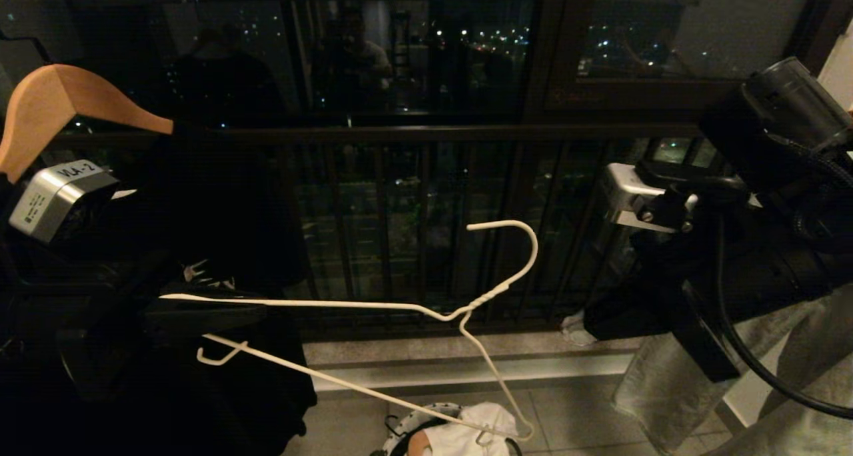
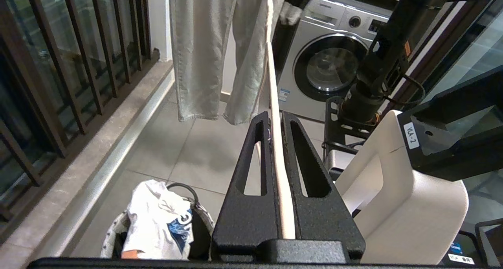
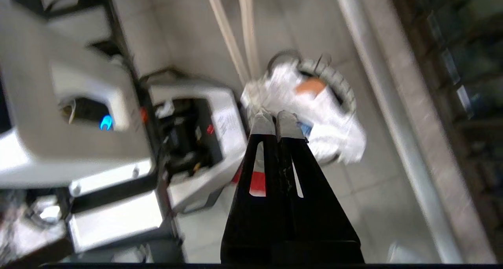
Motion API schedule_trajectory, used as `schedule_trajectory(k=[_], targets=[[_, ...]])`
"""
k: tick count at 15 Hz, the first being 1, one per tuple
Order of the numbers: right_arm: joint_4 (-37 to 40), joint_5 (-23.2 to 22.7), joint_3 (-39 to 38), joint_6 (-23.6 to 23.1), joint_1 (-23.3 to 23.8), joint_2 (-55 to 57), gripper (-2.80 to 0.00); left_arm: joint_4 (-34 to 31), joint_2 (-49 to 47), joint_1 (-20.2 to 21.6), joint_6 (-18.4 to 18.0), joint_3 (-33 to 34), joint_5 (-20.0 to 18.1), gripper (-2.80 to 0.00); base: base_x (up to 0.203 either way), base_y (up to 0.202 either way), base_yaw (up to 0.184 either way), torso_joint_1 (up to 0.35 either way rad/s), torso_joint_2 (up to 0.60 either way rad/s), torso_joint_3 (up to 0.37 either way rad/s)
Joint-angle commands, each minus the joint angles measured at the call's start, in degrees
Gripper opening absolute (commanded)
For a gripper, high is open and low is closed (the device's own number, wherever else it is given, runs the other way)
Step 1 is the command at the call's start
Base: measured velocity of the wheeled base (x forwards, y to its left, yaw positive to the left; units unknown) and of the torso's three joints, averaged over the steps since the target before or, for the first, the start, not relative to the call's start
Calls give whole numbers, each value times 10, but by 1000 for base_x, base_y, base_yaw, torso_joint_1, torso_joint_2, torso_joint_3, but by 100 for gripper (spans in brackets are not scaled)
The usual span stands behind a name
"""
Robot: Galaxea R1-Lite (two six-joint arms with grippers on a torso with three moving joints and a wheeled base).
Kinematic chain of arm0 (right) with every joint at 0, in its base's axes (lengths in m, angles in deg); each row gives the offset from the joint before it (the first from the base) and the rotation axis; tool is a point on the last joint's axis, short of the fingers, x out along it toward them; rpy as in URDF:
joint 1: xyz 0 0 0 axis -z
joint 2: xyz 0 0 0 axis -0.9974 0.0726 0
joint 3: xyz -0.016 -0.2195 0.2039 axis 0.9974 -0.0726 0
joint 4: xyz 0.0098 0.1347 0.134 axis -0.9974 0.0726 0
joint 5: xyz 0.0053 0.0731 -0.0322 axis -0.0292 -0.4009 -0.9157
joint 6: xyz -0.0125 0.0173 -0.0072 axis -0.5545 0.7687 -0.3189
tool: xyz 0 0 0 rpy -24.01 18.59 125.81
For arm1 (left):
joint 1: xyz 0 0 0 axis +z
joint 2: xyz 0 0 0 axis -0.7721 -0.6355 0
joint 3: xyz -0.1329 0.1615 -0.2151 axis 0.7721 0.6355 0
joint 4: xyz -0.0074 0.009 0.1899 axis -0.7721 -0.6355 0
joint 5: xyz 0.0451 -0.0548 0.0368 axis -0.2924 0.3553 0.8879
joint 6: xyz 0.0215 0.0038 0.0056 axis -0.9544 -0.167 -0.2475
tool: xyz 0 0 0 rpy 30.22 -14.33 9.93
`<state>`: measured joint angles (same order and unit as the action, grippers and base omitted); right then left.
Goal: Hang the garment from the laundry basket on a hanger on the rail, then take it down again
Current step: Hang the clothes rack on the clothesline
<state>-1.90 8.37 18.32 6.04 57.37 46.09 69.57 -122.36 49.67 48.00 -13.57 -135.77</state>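
Hanger [image 1: 373, 306] sits in my left gripper [image 2: 277, 119], clamped by one shoulder end at the left of the head view, beside the black shirt [image 1: 220, 243] on its wooden hanger [image 1: 60, 103]. From that grip its long axis runs across to my right, lying nearly flat, the twisted neck about midway and the hook curling up toward the railing [image 1: 413, 133]. The far shoulder dips low, over the basket [image 1: 426, 419] on the floor tiles.

The basket lies below and between my arms. On top I see only a white shirt [image 2: 157, 222], with a small orange-red patch at its edge; the red shirt I cannot make out for certain, so I judge it still buried there.

Further right, my right gripper [image 3: 277, 121] hangs with fingers pressed together, holding nothing, slanting down toward the basket. It is the nearer arm for reaching in. The hanger's wires cross close ahead of its tips, so that is the edge to mind. Pale trousers [image 1: 673, 369] hang by my right arm, narrowing the room on that side
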Motion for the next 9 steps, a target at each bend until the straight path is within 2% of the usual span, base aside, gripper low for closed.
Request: schedule_trajectory(k=[1,3,9], targets=[[-10,-12,6,5,-6,11,-280,2,11,2,0,0,-4,-280,0,0,0,0,0,0],[-11,-32,7,8,-11,12,-280,2,22,3,10,-4,-3,-280,0,0,0,0,0,0],[-12,-35,31,10,-27,22,-280,2,42,34,35,-19,-2,-280,0,0,0,0,0,0]])
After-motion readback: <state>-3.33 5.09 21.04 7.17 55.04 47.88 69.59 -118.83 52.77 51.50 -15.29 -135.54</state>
